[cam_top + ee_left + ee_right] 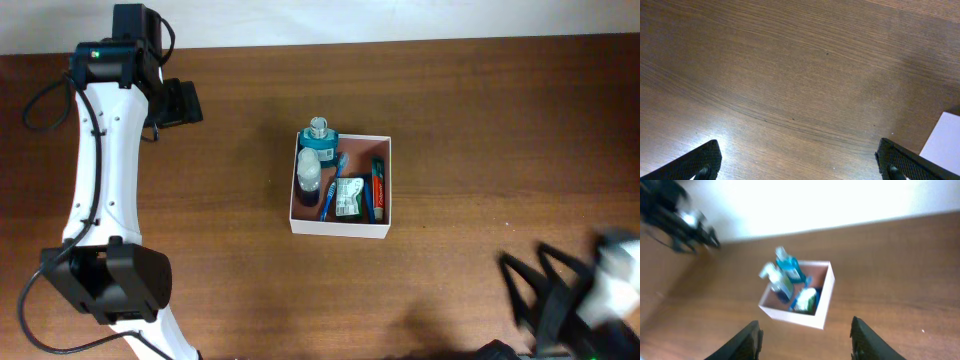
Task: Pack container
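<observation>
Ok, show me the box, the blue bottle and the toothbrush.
box (338, 228), overhead view, on its lower white wall.
blue bottle (319, 129), overhead view, on its cap.
toothbrush (327, 198), overhead view, on its blue handle.

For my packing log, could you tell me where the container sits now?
Overhead, the container sits near the table's middle, right of the left arm and touching neither arm.

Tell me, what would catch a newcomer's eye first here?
The white-walled container sits in the middle of the table, packed with a blue bottle, a toothbrush and a red tube. The long white left arm runs down the overhead view's left side. The right gripper, blurred, shows at the lower right, fingers apart.
</observation>
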`<state>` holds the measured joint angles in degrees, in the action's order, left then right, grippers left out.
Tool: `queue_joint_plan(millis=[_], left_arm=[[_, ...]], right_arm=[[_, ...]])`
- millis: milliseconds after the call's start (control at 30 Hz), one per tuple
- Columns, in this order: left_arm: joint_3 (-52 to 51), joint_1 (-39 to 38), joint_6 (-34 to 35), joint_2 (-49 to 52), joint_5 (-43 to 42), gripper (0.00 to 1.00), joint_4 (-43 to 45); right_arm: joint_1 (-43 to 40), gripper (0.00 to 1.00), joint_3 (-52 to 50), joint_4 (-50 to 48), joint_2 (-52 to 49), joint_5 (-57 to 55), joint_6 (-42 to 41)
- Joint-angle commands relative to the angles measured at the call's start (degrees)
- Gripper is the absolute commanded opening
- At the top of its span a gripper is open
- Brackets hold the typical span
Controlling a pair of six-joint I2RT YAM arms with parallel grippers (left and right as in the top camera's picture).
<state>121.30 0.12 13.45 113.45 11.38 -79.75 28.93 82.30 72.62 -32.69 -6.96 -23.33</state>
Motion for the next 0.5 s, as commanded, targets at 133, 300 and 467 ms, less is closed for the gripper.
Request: queue_joint_plan(millis=[133, 300, 467], left_arm=[[0.8, -0.1, -0.3, -1.6, 0.5, 1.00, 0.0], [0.8, -0.1, -0.3, -1.6, 0.5, 1.00, 0.0], [0.8, -0.1, -0.3, -1.6, 0.5, 0.99, 0.0]], right_arm=[[0.3, 0.83, 0.0, 3.4, 19.4, -1.2, 0.6], [0.3, 0.91, 0.0, 7.2, 27.3, -1.2, 0.6], [0.3, 0.91, 0.0, 10.6, 32.2, -1.2, 0.6]])
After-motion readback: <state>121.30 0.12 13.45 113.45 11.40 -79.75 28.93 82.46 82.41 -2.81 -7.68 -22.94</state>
